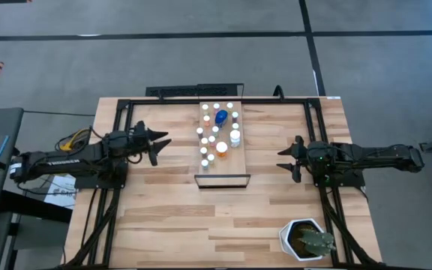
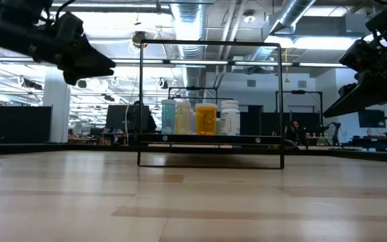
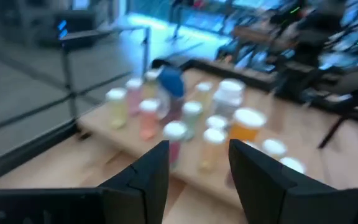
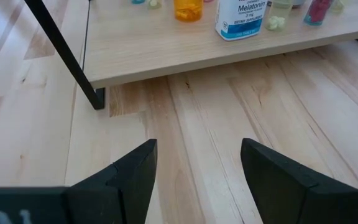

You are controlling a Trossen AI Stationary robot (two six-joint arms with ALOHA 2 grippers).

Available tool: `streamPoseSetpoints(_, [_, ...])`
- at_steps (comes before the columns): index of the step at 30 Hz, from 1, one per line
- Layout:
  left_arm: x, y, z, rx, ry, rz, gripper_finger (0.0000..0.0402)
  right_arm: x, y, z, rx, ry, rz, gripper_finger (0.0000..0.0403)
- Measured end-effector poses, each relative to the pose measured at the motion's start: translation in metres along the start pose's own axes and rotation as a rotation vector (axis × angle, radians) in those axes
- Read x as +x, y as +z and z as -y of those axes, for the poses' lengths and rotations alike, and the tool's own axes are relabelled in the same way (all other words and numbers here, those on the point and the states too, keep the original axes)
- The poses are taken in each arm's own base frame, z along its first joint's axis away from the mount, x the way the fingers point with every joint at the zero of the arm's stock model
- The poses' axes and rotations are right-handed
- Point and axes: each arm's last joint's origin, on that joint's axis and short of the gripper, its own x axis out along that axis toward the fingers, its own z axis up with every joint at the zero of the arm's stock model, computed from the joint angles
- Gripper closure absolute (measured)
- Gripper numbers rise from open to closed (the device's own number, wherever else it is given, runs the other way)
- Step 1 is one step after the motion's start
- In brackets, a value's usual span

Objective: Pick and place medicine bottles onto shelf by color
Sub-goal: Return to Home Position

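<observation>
Right now both arms hang over the worktop (image 1: 163, 217), one either side of the shelf (image 1: 223, 169), neither holding anything.

L arm (image 1: 73, 156): L jaws are part open, nothing between them, pointing at the shelf's long side. From the low cam they sit up high, above the level of the bottle caps and well clear of the worktop. Shelf edge is near, straight ahead of them, not touching.

R arm (image 1: 373, 155): R jaws are spread, empty, aimed at the opposite long side of the shelf. They're raised too, per the low cam. The R wrist cam shows bare planks right under the jaws, w/ the shelf board and one dark frame leg just beyond.

Medicine bottles (image 1: 215, 129): all standing on the shelf, i.e. between the two sets of jaws, clustered over most of the board. The near edge is bare wood.
- blue bottle (image 1: 221, 116): biggest coloured one, mid-cluster toward the far end, ahead of the L jaws.
- orange bottle (image 1: 221, 148): at the cluster's near edge.
- white bottle (image 1: 235, 137): label reads "Melatonin" in the R wrist cam, on the side closest to the R jaws, just beside the orange one.
- rest: small white-capped ones w/ pink, yellowish and pale bodies, packed close. Can't tell any colour grouping.

Shelf board sits raised on a dark wire frame, approx mid-worktop.

Plant pot (image 1: 285, 236): white, hexagonal, on the worktop's near edge, well apart from the R jaws and off to their side.
</observation>
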Motion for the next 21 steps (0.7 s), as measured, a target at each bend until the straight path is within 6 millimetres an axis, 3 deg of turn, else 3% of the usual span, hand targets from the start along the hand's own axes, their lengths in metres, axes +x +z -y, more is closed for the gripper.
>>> streamPoseSetpoints(9, [0.001, -0.031, -0.002, -0.004, -0.177, 0.230, 0.0250, 0.000, 0.000, 0.000, 0.000, 0.000, 0.000, 0.0147])
streamPoseSetpoints(16, [0.001, -0.031, -0.001, 0.049, -0.217, 0.222, 0.0250, 0.000, 0.000, 0.000, 0.000, 0.000, -0.001, 0.0147])
streamPoseSetpoints(21, [0.002, -0.037, -0.002, -0.087, -0.236, 0.148, 0.0250, 0.000, 0.000, 0.000, 0.000, 0.000, -0.001, 0.0147])
